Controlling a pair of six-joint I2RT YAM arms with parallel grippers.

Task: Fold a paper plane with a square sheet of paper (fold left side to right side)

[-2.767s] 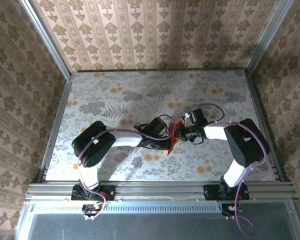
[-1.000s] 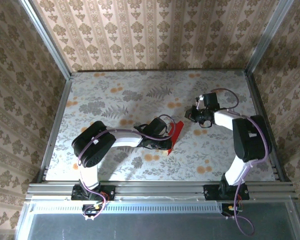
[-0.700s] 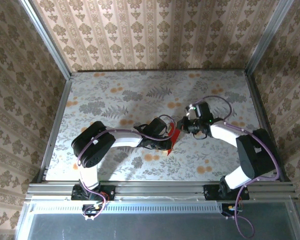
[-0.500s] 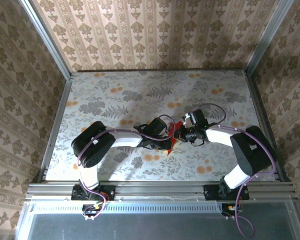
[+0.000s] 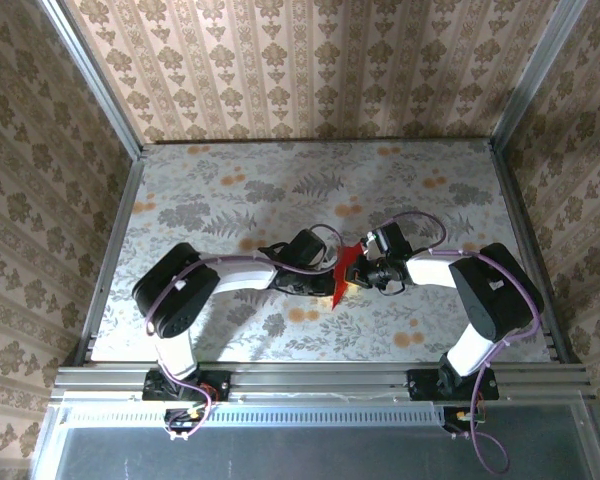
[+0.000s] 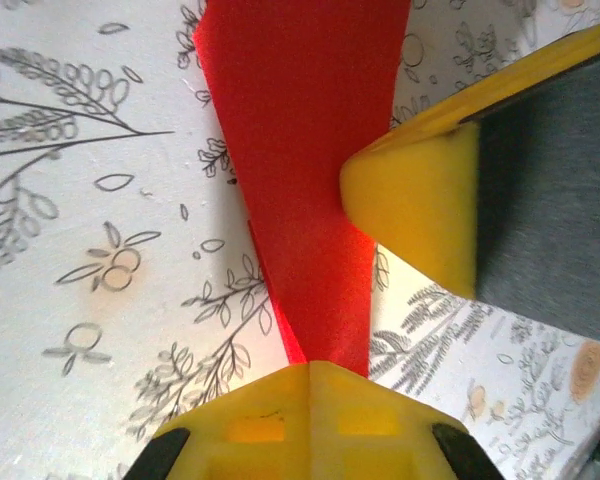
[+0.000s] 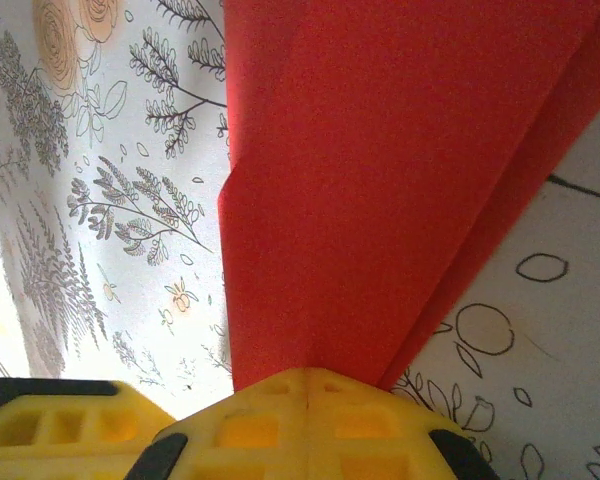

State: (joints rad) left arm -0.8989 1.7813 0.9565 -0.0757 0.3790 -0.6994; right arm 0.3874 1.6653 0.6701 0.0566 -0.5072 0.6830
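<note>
- Surface [image 5: 230, 200] with flowers had the folded red paper [image 5: 342, 274] near its middle.
- Right gripper [image 7: 305, 375] had come back and pressed the paper.
- Left gripper [image 6: 310, 368] kept pinching it, so folding could go on.

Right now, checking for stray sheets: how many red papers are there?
1: the red paper, mid-table, held by left pincer and pressed by right pincer; arms may hide others.

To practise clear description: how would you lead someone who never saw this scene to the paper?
Start at the floral table; near its middle the left gripper and right gripper meet. Each is shut and touches the paper: a narrow folded strip, the only red thing there.
</note>
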